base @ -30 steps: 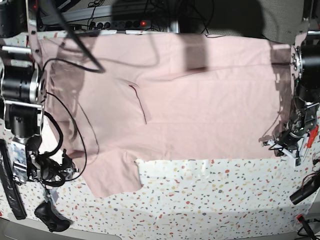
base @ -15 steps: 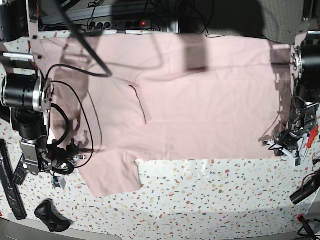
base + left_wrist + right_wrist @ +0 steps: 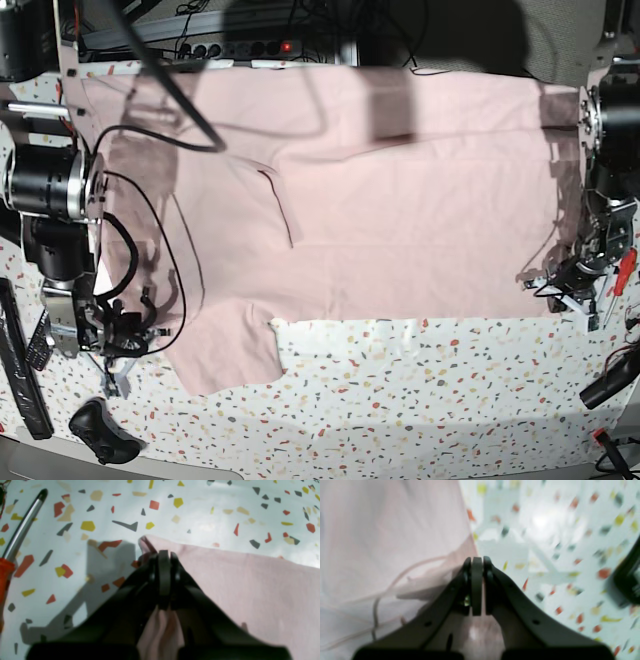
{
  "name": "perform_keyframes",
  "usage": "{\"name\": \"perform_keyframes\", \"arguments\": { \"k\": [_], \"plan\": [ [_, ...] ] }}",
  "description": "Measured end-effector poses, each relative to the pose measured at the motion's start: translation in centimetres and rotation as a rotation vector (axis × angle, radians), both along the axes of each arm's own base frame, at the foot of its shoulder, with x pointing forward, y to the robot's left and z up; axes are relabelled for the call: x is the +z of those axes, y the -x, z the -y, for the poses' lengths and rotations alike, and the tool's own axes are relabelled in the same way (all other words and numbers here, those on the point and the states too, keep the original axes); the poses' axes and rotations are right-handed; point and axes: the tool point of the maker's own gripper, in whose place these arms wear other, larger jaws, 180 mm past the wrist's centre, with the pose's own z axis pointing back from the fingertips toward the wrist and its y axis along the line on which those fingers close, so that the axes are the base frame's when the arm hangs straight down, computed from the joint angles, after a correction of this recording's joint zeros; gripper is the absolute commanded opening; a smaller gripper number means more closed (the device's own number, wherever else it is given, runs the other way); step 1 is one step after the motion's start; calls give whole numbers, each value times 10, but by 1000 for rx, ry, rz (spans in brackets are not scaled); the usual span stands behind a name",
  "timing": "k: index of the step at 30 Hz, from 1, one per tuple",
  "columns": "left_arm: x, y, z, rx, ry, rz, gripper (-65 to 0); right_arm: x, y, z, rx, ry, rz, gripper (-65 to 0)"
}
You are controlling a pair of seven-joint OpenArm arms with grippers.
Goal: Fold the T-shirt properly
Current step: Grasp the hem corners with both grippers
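- Pink cotton fills most of the base view: the T-shirt (image 3: 380, 190) lies spread flat, plain side up, across the far half of a speckled table (image 3: 420, 400), one sleeve (image 3: 225, 350) reaching toward the near left.
- At the shirt's near right corner, the left gripper (image 3: 163, 555) is closed tight on the cloth. A pinch of pink fabric bunches between its black jaws and pokes out past their tips, while more of the shirt slopes away to the right in the left wrist view.
- At the sleeve's left edge, the right gripper (image 3: 477, 562) has its jaws pressed together. The right wrist view is blurred, but it shows pale pink between and behind the jaws, with the shirt's edge running up to their tips. The grip appears to be on the hem, though the blur leaves that uncertain.
- A thin cable (image 3: 402, 572) curves across the fabric just right of the right gripper.
- A screwdriver (image 3: 17, 542) with an orange handle and a metal shaft lies on the bare table to the right of the left gripper, apart from the shirt.
- In the base view the right arm (image 3: 55, 200) stands along the left edge of the table and the left arm (image 3: 605, 170) along the right edge, each bent down to its own corner of the shirt.
- A power strip (image 3: 250, 48) with a red light lies beyond the far edge of the shirt.
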Motion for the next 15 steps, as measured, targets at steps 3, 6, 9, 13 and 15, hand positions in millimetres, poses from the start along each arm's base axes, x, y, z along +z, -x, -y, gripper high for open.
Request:
{"name": "perform_keyframes", "arguments": {
  "k": [3, 6, 9, 13, 15],
  "plan": [
    [12, -5, 7, -44, -37, 11, -650, 18, -10, -15, 85, -10, 41, -650],
    [21, -5, 23, -96, -36, 34, -650, 28, -13, -20, 94, -18, 68, -650],
    [29, 1, 31, -108, -22, 74, -650, 21, -5, -23, 109, -3, 61, -650],
    [29, 11, 26, -87, -29, 94, -650, 7, 7, -17, 78, 11, 30, -527],
    [29, 13, 20, -66, -28, 96, -650, 12, 3, -2, -7, 37, 56, -366]
  ]
}}
